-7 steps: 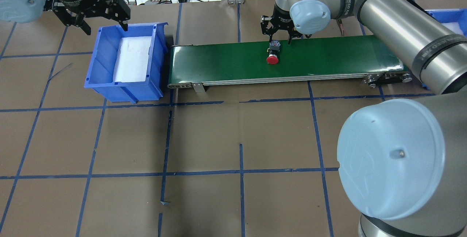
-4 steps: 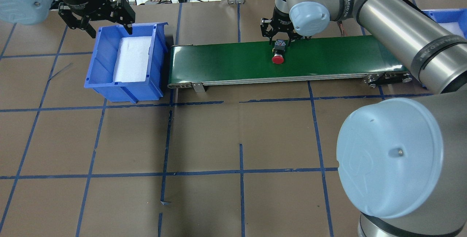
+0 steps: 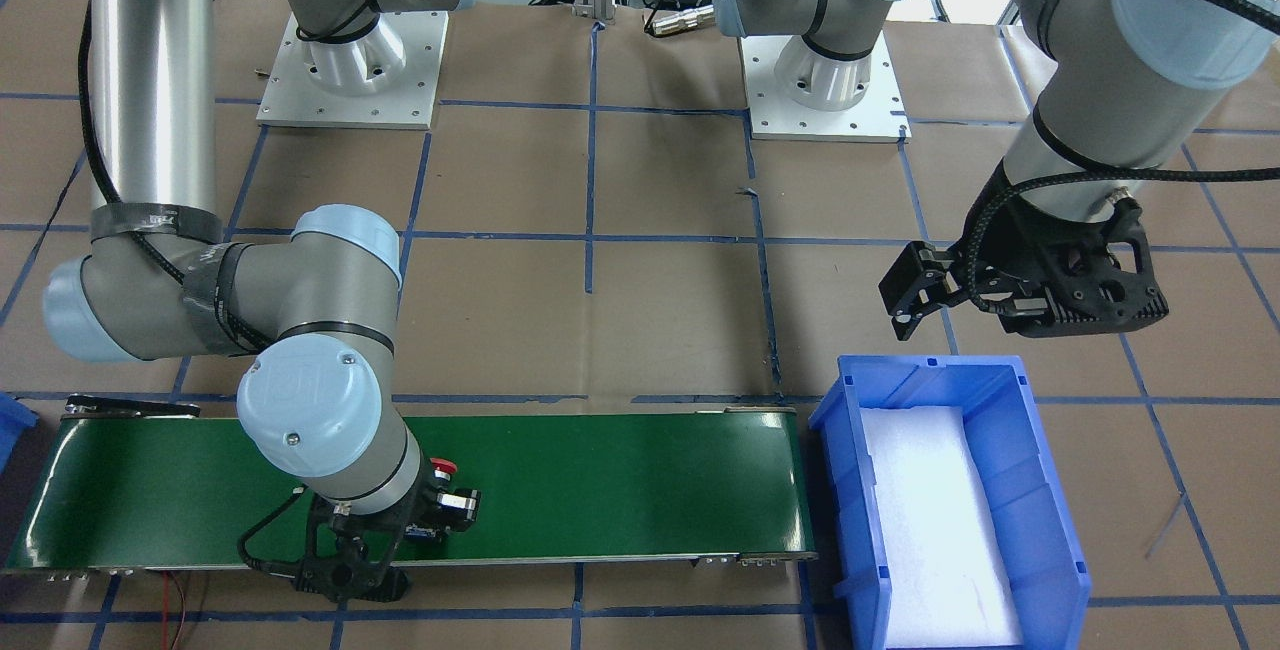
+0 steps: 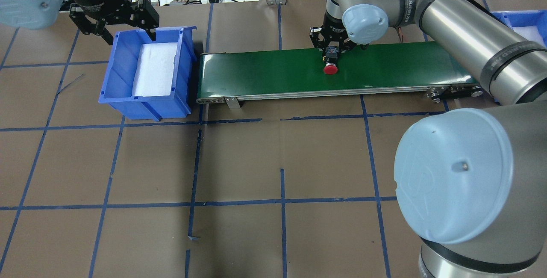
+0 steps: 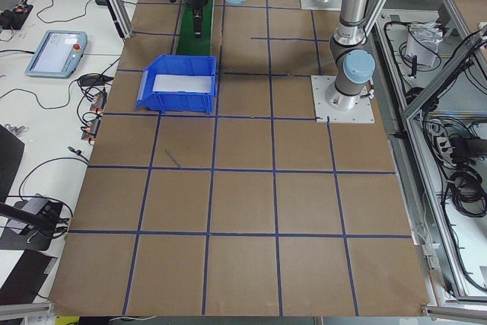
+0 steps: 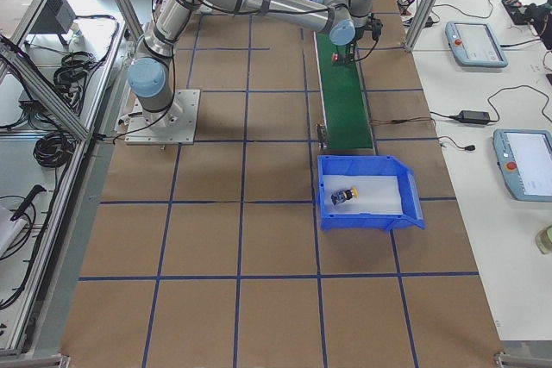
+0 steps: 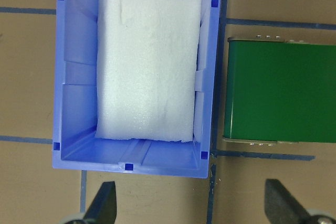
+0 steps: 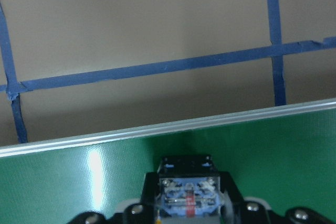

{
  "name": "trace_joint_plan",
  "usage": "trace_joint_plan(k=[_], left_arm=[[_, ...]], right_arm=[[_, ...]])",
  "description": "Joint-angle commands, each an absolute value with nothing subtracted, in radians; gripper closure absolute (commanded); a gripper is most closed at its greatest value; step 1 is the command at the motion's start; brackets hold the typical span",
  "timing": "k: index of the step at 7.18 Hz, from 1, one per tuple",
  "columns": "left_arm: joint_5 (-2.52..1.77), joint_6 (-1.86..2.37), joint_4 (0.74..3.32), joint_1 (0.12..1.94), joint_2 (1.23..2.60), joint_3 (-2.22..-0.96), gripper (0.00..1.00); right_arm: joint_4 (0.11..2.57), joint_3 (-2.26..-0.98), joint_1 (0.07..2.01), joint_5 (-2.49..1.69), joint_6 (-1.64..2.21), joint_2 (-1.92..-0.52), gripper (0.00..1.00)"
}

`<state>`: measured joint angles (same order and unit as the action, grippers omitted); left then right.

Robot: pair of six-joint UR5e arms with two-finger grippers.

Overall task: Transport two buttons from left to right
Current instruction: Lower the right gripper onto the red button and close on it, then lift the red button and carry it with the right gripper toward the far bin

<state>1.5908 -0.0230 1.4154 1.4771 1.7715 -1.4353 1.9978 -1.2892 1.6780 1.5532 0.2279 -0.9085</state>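
"Red button (image 8: 188,198) first, since it sits right under our wrist camera. What have we got?"

"It lies on its side on the green belt (image 4: 265,72), about midway along, with its cap toward our base. Our right gripper (image 4: 332,50) is drawn in narrow on the grey block end, a finger at each flank. We read that as a grasp, though the contact itself is hard to see."

"So how do we lift it well?"

"Straight up, we'd say, clear of the belt before any swing. The cap juts out past the fingers, so a firm squeeze and a slow turn should keep it from pivoting."

"And farther along?"

"The right bin (image 6: 366,220), just past the belt's end, already holds the yellow button (image 6: 345,195), lying on white foam (image 6: 384,189). We should lower the red one beside it, not on top."

"And at the far end?"

"No button shows in the left bin (image 4: 145,107). Our left gripper (image 4: 126,25) hangs over its far rim, spread wide and holding nothing. We judge one button delivered and the other ready to carry."
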Motion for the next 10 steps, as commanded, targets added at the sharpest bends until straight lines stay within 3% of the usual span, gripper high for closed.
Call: trace_joint_plan(k=[1,10], left_arm=[[1.591,-0.023,1.416,1.477,1.77,-1.436,0.0],[1.588,-0.023,1.414,1.474,1.773,-1.434,0.0]], right_arm=[[1.984,-1.276,1.636,1.555,0.177,-0.922,0.88],[1.827,-1.272,1.151,1.608,-0.639,-1.058,0.9]])
